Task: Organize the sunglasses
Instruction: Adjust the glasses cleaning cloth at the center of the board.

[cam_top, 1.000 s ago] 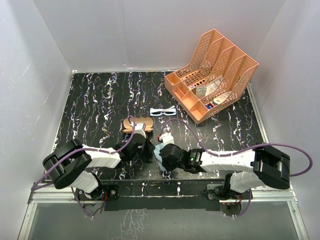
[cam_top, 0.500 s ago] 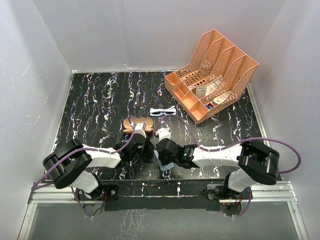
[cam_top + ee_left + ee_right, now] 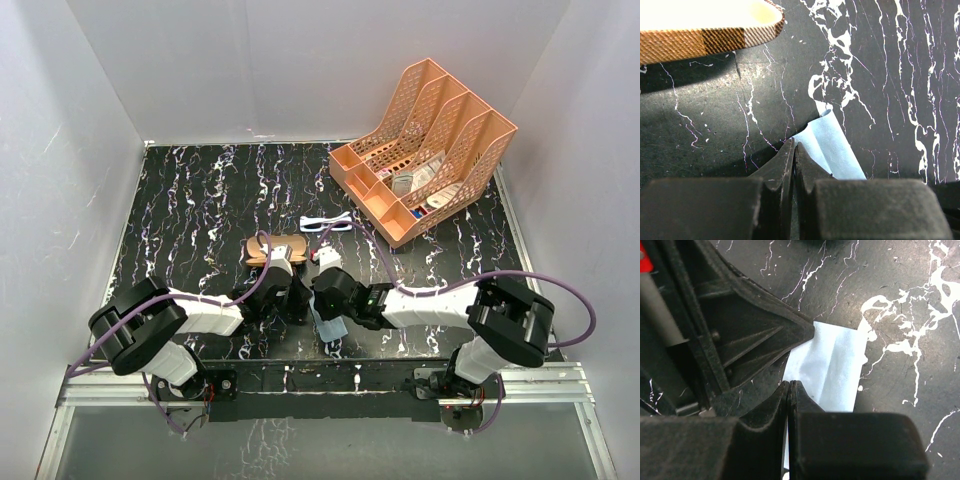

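The sunglasses (image 3: pixel 327 223), white-framed with bluish lenses, lie on the black marbled table beyond both grippers, beside the orange rack. Neither gripper touches them. A light blue cloth (image 3: pixel 328 332) lies near the table's front edge. My left gripper (image 3: pixel 794 145) is shut, with a corner of the cloth (image 3: pixel 832 150) pinched at its tips. My right gripper (image 3: pixel 790 384) is shut and empty just over the cloth (image 3: pixel 832 360), and a pale strip shows between its jaws. The two grippers face each other a few centimetres apart.
A brown plaid case (image 3: pixel 275 248) lies open just beyond the left gripper (image 3: pixel 300 302); its rim (image 3: pixel 700 30) shows in the left wrist view. An orange file rack (image 3: pixel 425 145) holding small items stands at the back right. White walls enclose the table.
The right arm has swung its forearm left and forward, carrying its gripper closer to the left gripper and the case. The left arm has hardly moved.
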Controlling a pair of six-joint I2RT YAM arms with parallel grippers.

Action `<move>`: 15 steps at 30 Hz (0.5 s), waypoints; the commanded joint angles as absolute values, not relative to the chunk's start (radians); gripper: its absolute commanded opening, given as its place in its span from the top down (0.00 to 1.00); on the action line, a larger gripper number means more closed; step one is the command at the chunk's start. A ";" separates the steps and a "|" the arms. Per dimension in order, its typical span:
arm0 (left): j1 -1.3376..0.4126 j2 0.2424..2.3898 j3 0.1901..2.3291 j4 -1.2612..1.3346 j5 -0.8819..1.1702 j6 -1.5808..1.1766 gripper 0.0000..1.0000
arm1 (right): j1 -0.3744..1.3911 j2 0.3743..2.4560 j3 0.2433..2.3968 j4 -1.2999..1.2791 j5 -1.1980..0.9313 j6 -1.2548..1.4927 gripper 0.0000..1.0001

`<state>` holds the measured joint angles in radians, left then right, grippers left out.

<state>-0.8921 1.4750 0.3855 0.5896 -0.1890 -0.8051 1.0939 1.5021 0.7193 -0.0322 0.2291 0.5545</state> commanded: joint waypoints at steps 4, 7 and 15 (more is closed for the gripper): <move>-0.889 1.486 0.364 0.493 -0.177 -0.798 1.00 | 1.078 1.567 0.733 0.071 0.197 0.549 1.00; -0.889 1.483 0.365 0.489 -0.178 -0.796 1.00 | 1.078 1.580 0.722 0.083 0.181 0.556 1.00; -0.889 1.482 0.365 0.486 -0.182 -0.795 1.00 | 1.079 1.549 0.682 0.062 0.162 0.569 1.00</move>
<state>-0.8921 1.4750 0.3855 0.5896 -0.1890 -0.8047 1.0786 1.5787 0.7067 0.0315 0.1761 0.5579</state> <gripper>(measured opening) 0.007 0.005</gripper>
